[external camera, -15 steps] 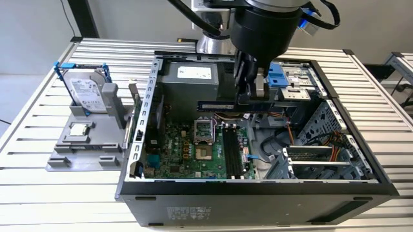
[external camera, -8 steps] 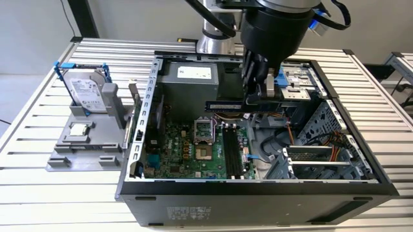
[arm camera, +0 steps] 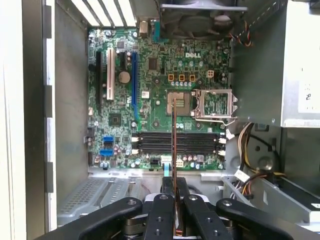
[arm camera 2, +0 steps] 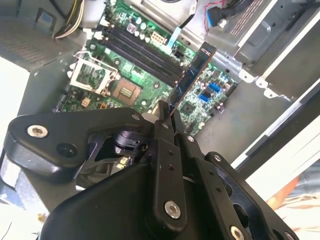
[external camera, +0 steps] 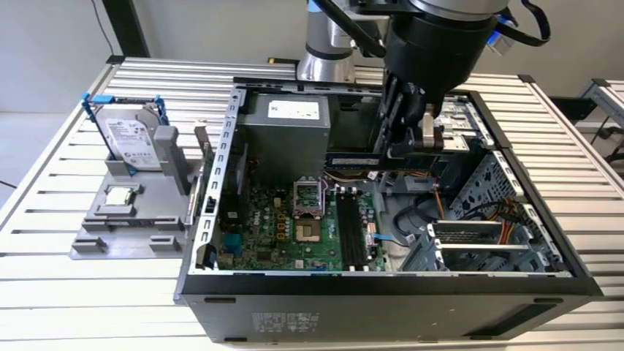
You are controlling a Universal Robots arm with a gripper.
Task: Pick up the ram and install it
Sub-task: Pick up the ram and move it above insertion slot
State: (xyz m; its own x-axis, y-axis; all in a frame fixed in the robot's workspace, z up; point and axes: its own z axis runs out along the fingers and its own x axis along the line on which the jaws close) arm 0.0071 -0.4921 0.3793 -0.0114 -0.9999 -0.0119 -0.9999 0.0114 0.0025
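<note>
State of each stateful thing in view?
Long dark ram: held over green motherboard, not seated.
Black gripper: shut on ram.
Black tower case: side open.
Metal processor socket: open, empty.
Black memory slots: empty.
Silver boxy hard drive: upright in grey holder.
Small square silver chip: flat on holder.

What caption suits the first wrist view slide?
The ram clamped edge-on in the jaws, poised over the motherboard and its memory slots inside the open case.

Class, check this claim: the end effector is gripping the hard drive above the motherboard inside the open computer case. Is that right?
No. The end effector grips the ram, not the hard drive, above the motherboard inside the open computer case; the second wrist view shows it.
</note>
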